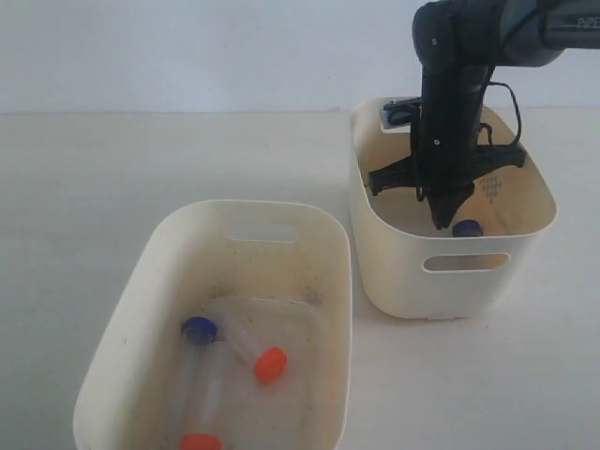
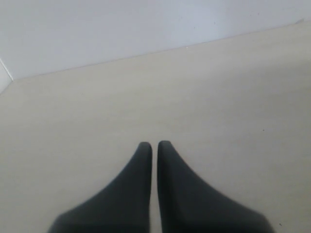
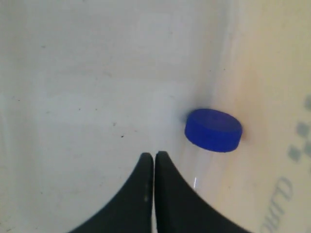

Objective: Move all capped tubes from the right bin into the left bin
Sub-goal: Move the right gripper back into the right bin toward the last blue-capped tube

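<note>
Right fingers [image 3: 142, 194]: pressed together, gripping nothing, tips lowered inside the right bin [image 1: 375, 246]. Just beside the tips, not touching them, a blue-capped tube [image 3: 214, 130] appears to lie on the bin floor along the wall.

Handling, estimated: light, stiff, smooth plastic, liable to slip or roll. Grip the clear barrel directly next to the cap.

Left fingers [image 2: 138, 189]: pressed together over bare bench [image 2: 218, 97].

Well apart, the left bin [image 1: 141, 281] holds other capped tubes [image 1: 270, 364].

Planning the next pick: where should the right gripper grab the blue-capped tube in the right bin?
Probably grip the tube just next to its blue cap, coming from above with jaws opened across it: it seems to lie on the floor along the bin wall.
</note>
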Controlling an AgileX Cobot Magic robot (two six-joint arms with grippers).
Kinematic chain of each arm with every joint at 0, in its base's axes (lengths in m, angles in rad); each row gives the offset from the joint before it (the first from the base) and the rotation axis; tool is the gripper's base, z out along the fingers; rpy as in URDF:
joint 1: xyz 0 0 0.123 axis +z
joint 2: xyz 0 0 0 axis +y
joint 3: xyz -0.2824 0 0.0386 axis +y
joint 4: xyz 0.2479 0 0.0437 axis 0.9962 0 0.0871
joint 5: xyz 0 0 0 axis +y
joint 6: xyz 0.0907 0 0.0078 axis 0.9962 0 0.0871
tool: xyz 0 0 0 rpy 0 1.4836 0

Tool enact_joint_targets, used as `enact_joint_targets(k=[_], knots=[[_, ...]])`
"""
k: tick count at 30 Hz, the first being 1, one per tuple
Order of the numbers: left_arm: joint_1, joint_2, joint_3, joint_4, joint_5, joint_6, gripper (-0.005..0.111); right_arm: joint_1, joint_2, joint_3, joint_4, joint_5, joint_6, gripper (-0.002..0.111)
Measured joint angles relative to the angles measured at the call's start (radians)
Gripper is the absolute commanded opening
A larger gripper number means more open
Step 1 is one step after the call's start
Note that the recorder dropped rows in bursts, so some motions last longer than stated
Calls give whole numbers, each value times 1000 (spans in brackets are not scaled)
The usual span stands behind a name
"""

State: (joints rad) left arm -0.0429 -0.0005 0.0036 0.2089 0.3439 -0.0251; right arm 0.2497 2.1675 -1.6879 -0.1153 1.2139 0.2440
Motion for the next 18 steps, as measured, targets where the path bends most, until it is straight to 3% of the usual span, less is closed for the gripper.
enact_joint_targets(k=[9, 11, 14, 15, 18], knots=[[0, 0, 0, 0, 0, 0, 4, 8, 0, 84, -8, -13, 9, 1], [0, 0, 0, 0, 0, 0, 4, 8, 0, 85, -10, -13, 12, 16], [0, 0, 0, 0, 0, 0, 4, 8, 0, 85, -26, -13, 18, 58], [0, 0, 0, 0, 0, 0, 4, 8, 0, 85, -29, -13, 20, 66], [0, 0, 0, 0, 0, 0, 4, 6, 0, 87, -68, -6, 30, 73]])
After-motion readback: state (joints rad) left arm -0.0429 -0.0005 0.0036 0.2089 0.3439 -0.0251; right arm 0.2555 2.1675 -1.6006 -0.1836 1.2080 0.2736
